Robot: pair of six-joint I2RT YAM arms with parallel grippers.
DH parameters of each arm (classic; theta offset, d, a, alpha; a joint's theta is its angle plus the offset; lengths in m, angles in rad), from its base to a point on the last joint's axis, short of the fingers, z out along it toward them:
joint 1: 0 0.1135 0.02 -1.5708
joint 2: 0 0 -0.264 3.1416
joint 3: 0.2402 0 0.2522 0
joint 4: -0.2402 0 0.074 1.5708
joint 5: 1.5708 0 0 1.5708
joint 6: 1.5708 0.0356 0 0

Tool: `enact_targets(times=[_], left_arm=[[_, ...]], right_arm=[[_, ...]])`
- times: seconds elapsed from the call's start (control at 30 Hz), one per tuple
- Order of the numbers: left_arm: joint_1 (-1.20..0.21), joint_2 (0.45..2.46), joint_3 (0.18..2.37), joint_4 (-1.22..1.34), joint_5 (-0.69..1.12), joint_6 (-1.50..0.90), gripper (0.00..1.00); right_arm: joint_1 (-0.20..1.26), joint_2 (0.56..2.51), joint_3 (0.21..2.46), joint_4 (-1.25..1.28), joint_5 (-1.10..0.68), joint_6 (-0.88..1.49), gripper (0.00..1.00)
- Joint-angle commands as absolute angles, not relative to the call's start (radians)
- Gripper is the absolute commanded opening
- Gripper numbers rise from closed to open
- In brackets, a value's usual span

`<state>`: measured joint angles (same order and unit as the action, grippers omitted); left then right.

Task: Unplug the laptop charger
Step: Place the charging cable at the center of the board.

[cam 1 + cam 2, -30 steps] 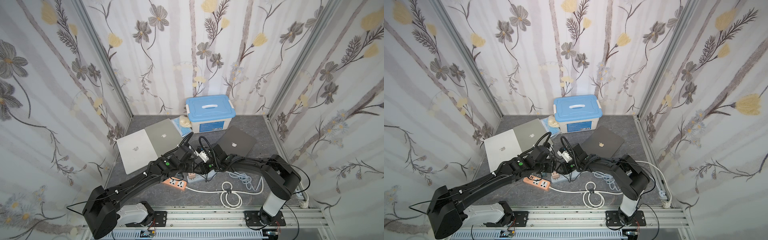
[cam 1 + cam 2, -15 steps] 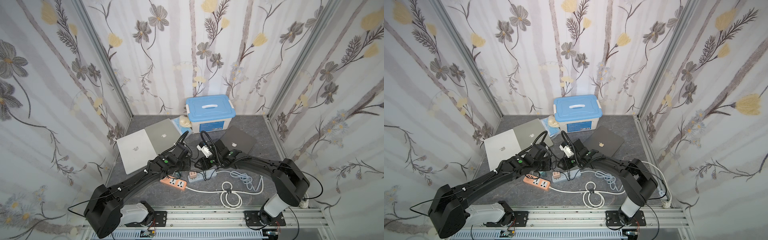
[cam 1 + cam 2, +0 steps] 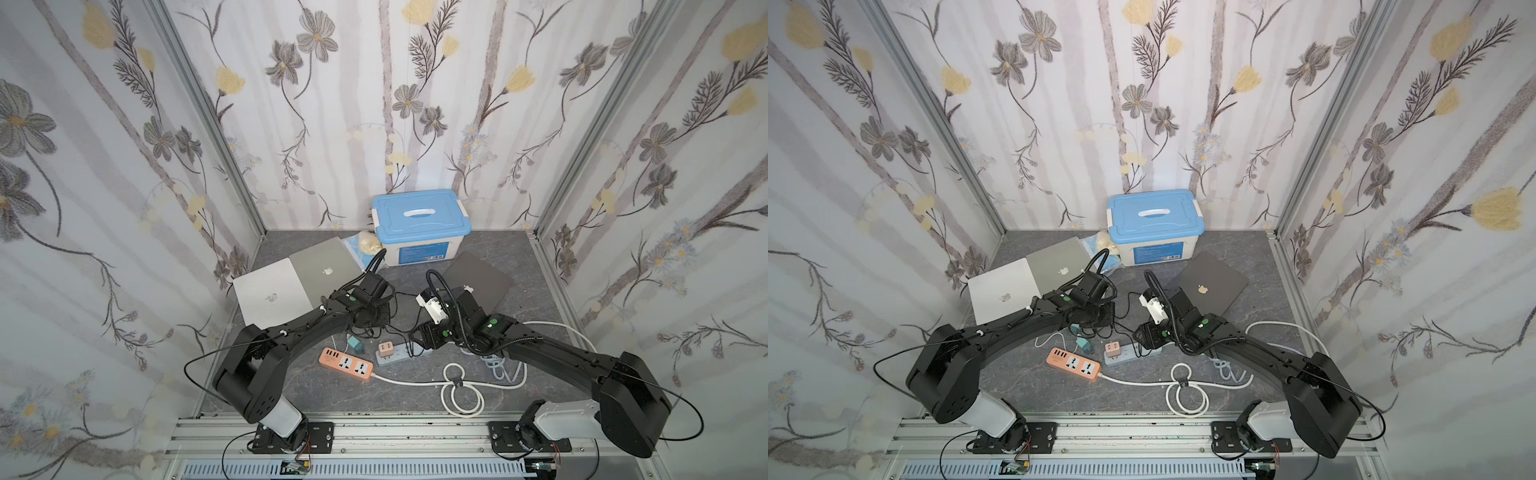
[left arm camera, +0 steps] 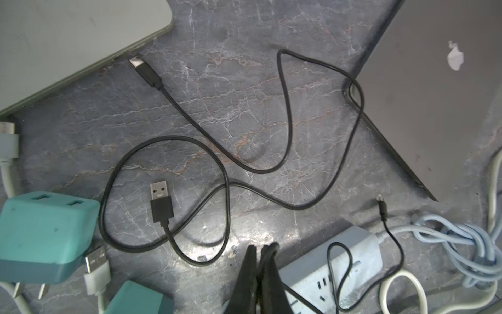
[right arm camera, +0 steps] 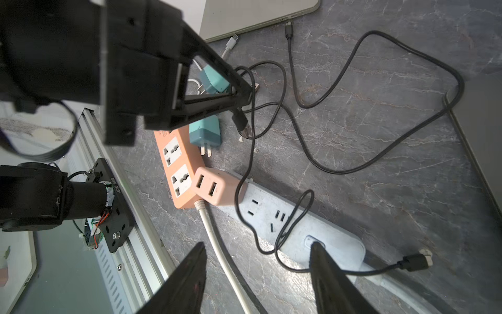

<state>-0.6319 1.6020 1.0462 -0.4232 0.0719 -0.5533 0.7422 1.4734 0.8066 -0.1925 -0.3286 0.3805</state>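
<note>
Left gripper (image 4: pixel 262 248) closed, pinching thin black cable (image 5: pixel 414 262). Right gripper (image 5: pixel 258 246) half open, empty, above gray power strip (image 5: pixel 334 239). Pink USB adapter (image 5: pixel 217 187) on strip's end.

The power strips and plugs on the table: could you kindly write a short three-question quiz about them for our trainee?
1. True or false: the right pincer is open.
2. The pink USB adapter sits on: A) the orange strip, B) the grey strip, C) a laptop.
3. Fill in: the black USB-A plug is plugged into ____.
Key: 1 true; 2 B; 3 nothing, it lies loose.
</note>
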Motion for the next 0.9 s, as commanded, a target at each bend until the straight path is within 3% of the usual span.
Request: enact_targets(times=[0.0,0.13,0.33,0.67,0.87], left_arm=[[-0.606,1.655,1.083,-0.453,0.044,-0.537,0.00],[-0.577,1.686,1.098,-0.459,0.028,-0.543,0.05],[-0.571,1.697,1.149,-0.536,0.012,-0.525,0.29],[-0.641,1.407,0.975,-0.621,0.010,-0.590,0.59],[-0.737,1.310,0.865,-0.573,0.017,-0.709,0.70]], right_arm=[[0.742,1.456,0.794,-0.197,-0.322,0.386,0.61],[0.742,1.463,0.771,-0.185,-0.338,0.385,0.61],[0.744,1.500,0.759,-0.157,-0.361,0.380,0.61],[0.753,1.653,0.804,-0.127,-0.328,0.334,0.61],[0.766,1.732,0.852,-0.128,-0.280,0.306,0.60]])
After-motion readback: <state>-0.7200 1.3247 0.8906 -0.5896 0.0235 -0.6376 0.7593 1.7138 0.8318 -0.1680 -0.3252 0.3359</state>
